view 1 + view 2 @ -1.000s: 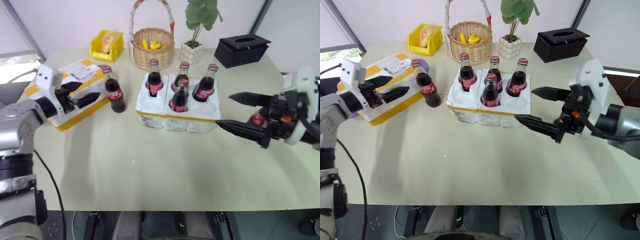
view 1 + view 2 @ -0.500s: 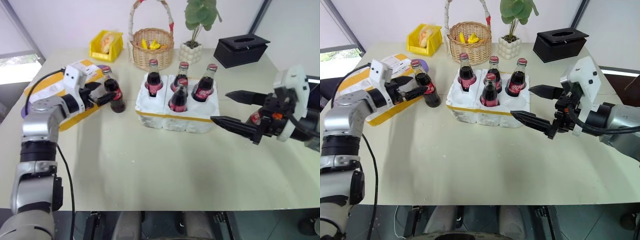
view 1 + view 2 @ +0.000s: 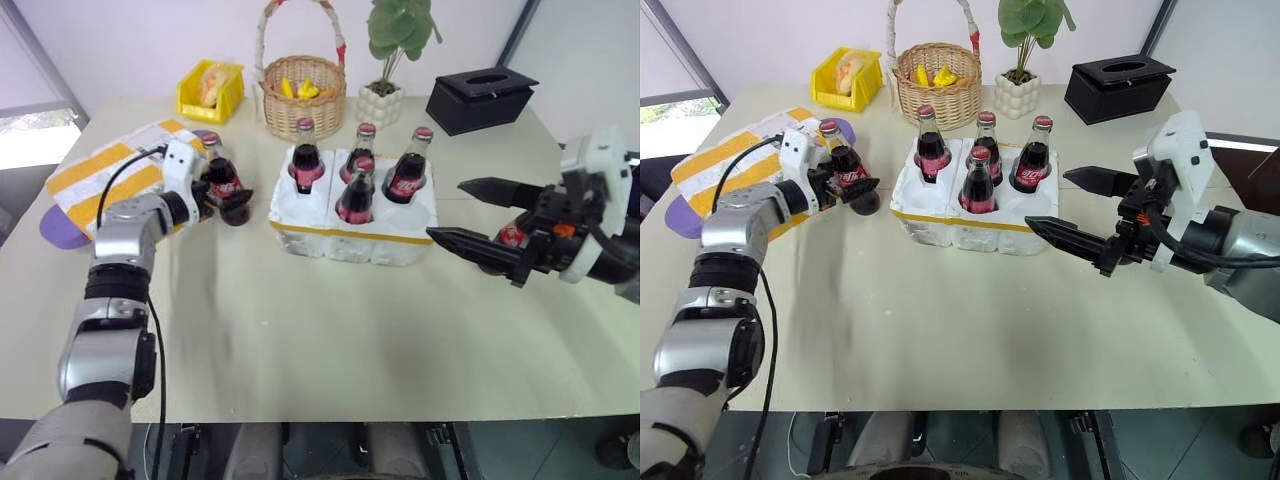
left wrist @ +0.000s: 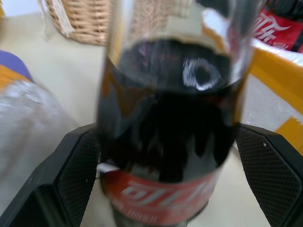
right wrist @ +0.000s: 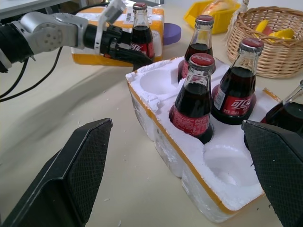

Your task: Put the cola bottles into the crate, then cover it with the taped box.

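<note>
Your left gripper (image 3: 228, 196) has its jaws apart around the loose cola bottle (image 3: 222, 181) at the crate's (image 3: 352, 225) nine o'clock. Close, lift, then seat it in an empty hole; the right gripper (image 3: 470, 215) waits with jaws apart.

The near half of the surface (image 3: 330, 340) lies bare, giving wide passage below the crate (image 3: 352, 232). Behind it the wicker basket (image 3: 305, 95), plant pot (image 3: 382, 103) and black tissue box (image 3: 483, 98) crowd the far edge.

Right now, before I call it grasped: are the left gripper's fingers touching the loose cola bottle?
Cannot tell. In the left wrist view the cola bottle stands between the open left gripper, but its edges blur against both pads.
</note>
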Motion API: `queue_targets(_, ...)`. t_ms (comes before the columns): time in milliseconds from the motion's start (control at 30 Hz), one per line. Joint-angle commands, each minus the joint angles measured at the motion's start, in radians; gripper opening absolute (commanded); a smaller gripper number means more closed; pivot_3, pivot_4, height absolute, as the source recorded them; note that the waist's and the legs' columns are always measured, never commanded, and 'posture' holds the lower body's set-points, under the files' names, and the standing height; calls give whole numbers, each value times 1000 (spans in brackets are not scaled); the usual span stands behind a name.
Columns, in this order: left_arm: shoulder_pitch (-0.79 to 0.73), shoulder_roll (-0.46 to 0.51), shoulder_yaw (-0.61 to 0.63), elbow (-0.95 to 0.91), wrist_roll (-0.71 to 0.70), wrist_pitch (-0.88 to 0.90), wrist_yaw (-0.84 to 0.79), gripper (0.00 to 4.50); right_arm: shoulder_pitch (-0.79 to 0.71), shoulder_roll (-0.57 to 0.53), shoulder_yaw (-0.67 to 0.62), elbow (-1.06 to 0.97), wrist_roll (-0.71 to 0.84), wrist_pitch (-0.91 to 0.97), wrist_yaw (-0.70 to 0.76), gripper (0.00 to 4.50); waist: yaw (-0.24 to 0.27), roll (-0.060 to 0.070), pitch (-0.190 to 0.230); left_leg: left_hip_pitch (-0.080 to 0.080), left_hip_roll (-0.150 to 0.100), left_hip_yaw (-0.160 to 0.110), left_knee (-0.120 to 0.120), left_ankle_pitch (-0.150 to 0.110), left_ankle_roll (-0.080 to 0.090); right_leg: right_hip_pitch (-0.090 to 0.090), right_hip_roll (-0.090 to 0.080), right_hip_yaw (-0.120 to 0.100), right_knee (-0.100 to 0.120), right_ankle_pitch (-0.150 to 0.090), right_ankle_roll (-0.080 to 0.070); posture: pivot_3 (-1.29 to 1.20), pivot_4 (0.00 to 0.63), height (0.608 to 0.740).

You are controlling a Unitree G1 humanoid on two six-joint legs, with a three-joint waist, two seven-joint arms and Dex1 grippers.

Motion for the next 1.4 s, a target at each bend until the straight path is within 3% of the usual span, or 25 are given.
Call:
queue_targets(33,-49,7,1,30,19,-47,-2,4476,1,3,-37,-18,12,-9,-2,4500,0,0,0,0,0,0,0,0,0,0,0,0,0,0,0,0,150,740)
queue_targets(133,-60,4,4,57,26,-65,-3,4476,11,6,-41,-21,8,-11,-2,4500,1,0,0,0,0,0,0,0,0,0,0,0,0,0,0,0,150,740)
queue_targets(200,-64,1,11,69,20,-73,-2,3938,17,8,-42,-23,5,-13,-1,4500,1,0,0,0,0,0,0,0,0,0,0,0,0,0,0,0,150,740)
queue_targets(300,-67,8,12,60,16,-67,-22,2778,16,8,-38,-23,2,-15,0,4500,1,0,0,0,0,0,0,0,0,0,0,0,0,0,0,0,150,740)
queue_targets(467,-69,41,20,11,-10,-4,-85,2814,24,6,-40,-25,-6,-14,19,4500,-1,0,0,0,0,0,0,0,0,0,0,0,0,0,0,0,150,740)
queue_targets(833,-191,151,-1,-298,-144,269,-380,2814,118,15,-95,-59,-22,-18,72,4500,2,-1,1,-6,0,-1,0,0,0,-5,0,0,0,0,0,0,150,740)
queue_targets(1067,-338,81,-25,-285,-179,360,-406,2814,141,37,-98,-74,-34,-26,53,4500,1,-1,1,-6,0,-1,1,0,0,-5,0,0,1,0,0,0,150,740)
queue_targets(1400,-317,-33,-118,-204,-106,254,-412,2814,183,56,-141,-115,-6,-19,-4,4500,0,-1,1,-6,0,-1,1,0,0,-6,1,0,3,0,1,0,150,740)
